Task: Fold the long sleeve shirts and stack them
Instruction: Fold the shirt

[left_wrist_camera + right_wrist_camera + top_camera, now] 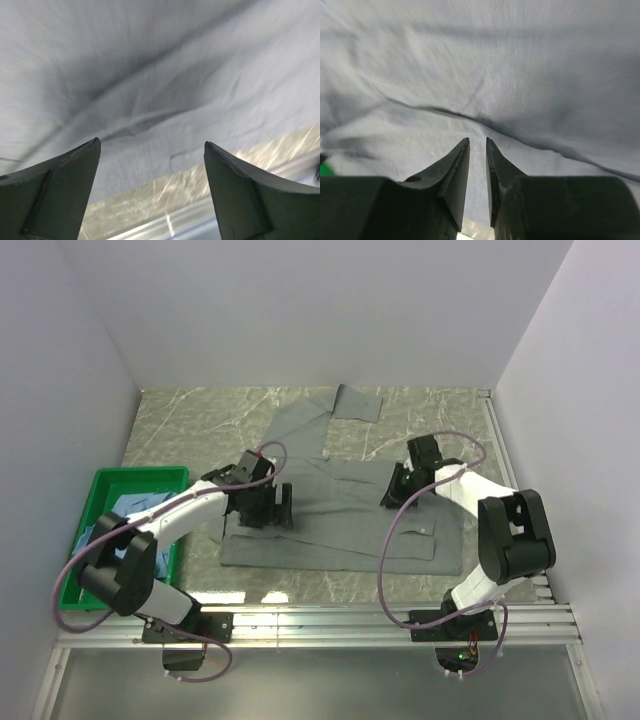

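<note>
The grey-green long sleeve shirt [340,515] lies partly folded across the middle of the table, one sleeve end [357,402] reaching toward the back. My left gripper [282,504] hovers over its left part, open wide, with nothing between the fingers; in the left wrist view the gripper [151,142] frames the cloth [150,75] and its hem. My right gripper [391,492] sits low over the shirt's right part. Seen from the right wrist, that gripper [477,139] has a narrow slit between its jaws, with cloth [495,60] beyond and nothing pinched. A light blue shirt [138,503] lies bunched in the bin.
A green plastic bin [100,482] stands at the left edge of the marble-patterned table [200,420]. White walls close in the back and both sides. A metal rail [330,625] runs along the near edge, and bare tabletop [200,180] shows past the shirt's hem.
</note>
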`<state>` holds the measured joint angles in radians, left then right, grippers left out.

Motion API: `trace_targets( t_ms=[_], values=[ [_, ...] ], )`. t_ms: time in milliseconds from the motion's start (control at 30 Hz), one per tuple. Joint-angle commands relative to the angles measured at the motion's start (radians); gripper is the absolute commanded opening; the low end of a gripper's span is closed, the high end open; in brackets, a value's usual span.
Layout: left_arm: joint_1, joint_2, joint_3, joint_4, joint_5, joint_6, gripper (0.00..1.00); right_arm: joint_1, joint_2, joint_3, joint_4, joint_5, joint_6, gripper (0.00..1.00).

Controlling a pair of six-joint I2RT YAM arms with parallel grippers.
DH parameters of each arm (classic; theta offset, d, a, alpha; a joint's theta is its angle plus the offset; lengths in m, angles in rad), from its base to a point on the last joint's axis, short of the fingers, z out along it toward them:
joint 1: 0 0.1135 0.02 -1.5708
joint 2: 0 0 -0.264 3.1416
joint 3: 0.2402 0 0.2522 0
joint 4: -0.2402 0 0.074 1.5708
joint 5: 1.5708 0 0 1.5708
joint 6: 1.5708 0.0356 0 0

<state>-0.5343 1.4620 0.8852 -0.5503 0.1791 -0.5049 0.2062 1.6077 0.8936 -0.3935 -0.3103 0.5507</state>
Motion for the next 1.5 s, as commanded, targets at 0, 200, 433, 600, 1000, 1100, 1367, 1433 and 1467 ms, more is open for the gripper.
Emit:
trace_targets(
  t_ms=[0, 200, 433, 600, 1000, 1100, 1367, 1433, 1467],
  values=[
    [0.011, -0.065, 0.122, 0.0, -0.176, -0.03, 0.93, -0.014, -0.08, 0.146, -0.122, 0.222, -0.092, 0.29],
    [0.126, 0.036, 0.296, -0.005, -0.381, -0.104, 0.99, -0.053, -0.046, 0.345, -0.229, 0.439, -0.064, 0.6],
    [0.177, 0.187, 0.431, -0.039, -0.386, -0.1, 0.99, -0.068, -0.022, 0.36, -0.271, 0.444, -0.074, 0.63],
    [0.177, 0.202, 0.4, 0.012, -0.357, -0.116, 0.99, -0.082, -0.094, 0.213, -0.268, 0.409, -0.051, 0.63],
    [0.177, 0.218, 0.327, 0.11, -0.284, -0.124, 0.99, -0.188, -0.285, -0.109, -0.206, 0.289, 0.077, 0.61],
    [0.177, 0.241, 0.339, 0.112, -0.3, -0.136, 0.99, -0.202, -0.302, -0.121, -0.153, 0.223, 0.075, 0.59],
    [0.232, 0.31, 0.457, 0.119, -0.335, -0.11, 0.99, -0.232, -0.192, 0.12, -0.179, 0.356, -0.001, 0.57],
    [0.243, 0.356, 0.495, 0.11, -0.36, -0.086, 0.99, -0.234, -0.126, 0.203, -0.195, 0.396, -0.003, 0.57],
    [0.247, 0.372, 0.527, 0.109, -0.365, -0.061, 0.99, -0.237, -0.102, 0.229, -0.2, 0.41, -0.006, 0.57]
  ],
)
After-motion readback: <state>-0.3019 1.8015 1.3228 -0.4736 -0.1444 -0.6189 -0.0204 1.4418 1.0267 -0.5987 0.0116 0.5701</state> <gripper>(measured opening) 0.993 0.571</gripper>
